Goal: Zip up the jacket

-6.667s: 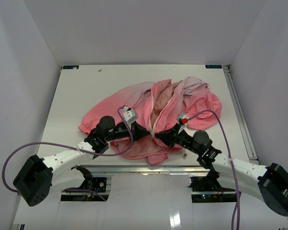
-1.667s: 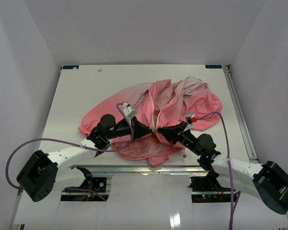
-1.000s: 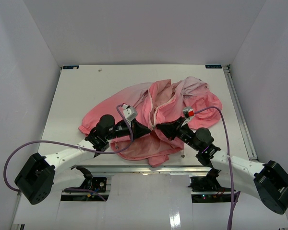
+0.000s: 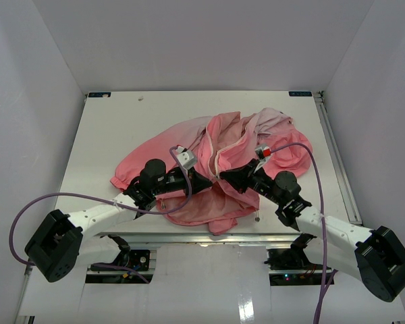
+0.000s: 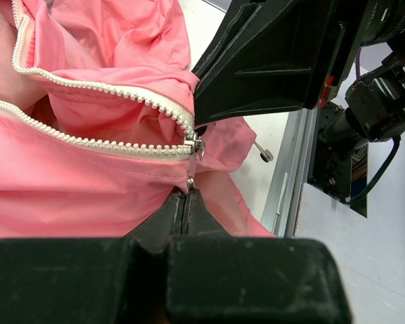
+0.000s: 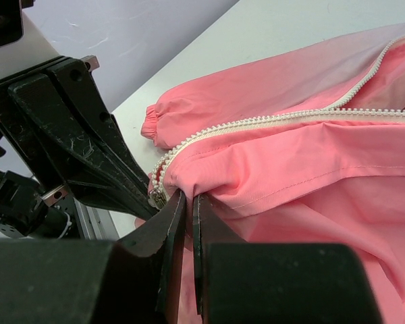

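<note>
jacket point(image 4: 243, 145): crumpled centre-right on desk point(image 4: 121, 128), zipper point(image 5: 94, 145) open, slider point(image 5: 196, 145) at near end | left end effector point(image 5: 186, 197): pinching pull tab point(image 5: 190, 181) | right end effector point(image 6: 187, 197): pinching jacket fabric beside zipper | risk, judged: thin fabric slips or bunches, slider jams

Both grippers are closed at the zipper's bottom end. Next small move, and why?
Probably open the left gripper and take a new grip at the slider. Its jaws look shut on the pull tab, both rows of teeth already meet in the slider, and the right gripper pinches the jacket hem beside it as an anchor.
</note>
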{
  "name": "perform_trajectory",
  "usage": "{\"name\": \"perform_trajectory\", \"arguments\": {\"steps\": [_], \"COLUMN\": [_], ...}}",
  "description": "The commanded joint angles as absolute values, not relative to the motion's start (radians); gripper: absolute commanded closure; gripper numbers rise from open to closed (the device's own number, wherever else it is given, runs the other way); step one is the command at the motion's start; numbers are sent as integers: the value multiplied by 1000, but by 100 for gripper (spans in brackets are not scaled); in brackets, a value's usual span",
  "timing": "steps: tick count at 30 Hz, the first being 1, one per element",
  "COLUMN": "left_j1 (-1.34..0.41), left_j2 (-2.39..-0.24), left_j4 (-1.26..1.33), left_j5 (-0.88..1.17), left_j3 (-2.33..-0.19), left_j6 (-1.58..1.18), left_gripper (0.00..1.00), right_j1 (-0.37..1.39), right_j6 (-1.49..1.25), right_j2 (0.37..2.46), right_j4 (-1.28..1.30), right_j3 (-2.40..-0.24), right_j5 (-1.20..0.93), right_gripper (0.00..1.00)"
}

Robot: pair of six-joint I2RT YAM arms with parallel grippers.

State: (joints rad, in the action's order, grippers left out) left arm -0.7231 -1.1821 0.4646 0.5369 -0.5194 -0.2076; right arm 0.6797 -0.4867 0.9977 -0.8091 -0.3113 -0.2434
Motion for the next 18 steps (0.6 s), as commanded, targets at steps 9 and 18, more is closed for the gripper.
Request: {"name": "perform_trajectory", "arguments": {"steps": [9,18], "left_j1": [-729,-726], "left_j2": [-1093,-1107], "left_j4": [482,522], "left_j5": [519,502], "left_j3": [-514,-533], "left_j6": [-324,-380], "left_gripper": [57,40], "right_j1": [667,669], "right_j6": [-491,-500], "right_j2": [975,977], "right_j4": [-975,-1010], "right_j3": [-292,-255], "right_j5": [-276,-297], "right_gripper": [92,92]}}
